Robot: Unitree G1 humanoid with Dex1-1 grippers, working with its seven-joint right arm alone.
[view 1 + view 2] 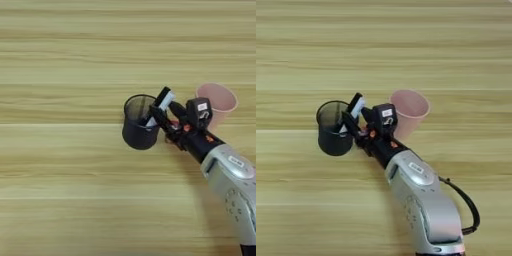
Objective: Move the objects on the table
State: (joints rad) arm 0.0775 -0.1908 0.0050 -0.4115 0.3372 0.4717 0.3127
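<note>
At centre frame your right gripper [161, 111] is closing on the white-grey marker [165, 100], black cap up and tilted over the black mesh cup [137, 131], evidently to drop it in; the pink cup [220, 100] stands just right.

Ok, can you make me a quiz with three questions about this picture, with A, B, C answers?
1. Where is the marker?
A. Flat on the table
B. At the rim of the black mesh cup, between the gripper's fingers
C. In the pink cup

2. How many cups stand on the table?
A. One
B. Two
C. Four

3. How does the pink cup stand?
A. Upright
B. Tipped over
C. Upside down

Answers: 1 B, the fingers are closing on it slanting over the black rim. 2 B, one black, one pink. 3 A, its open mouth faces up.
</note>
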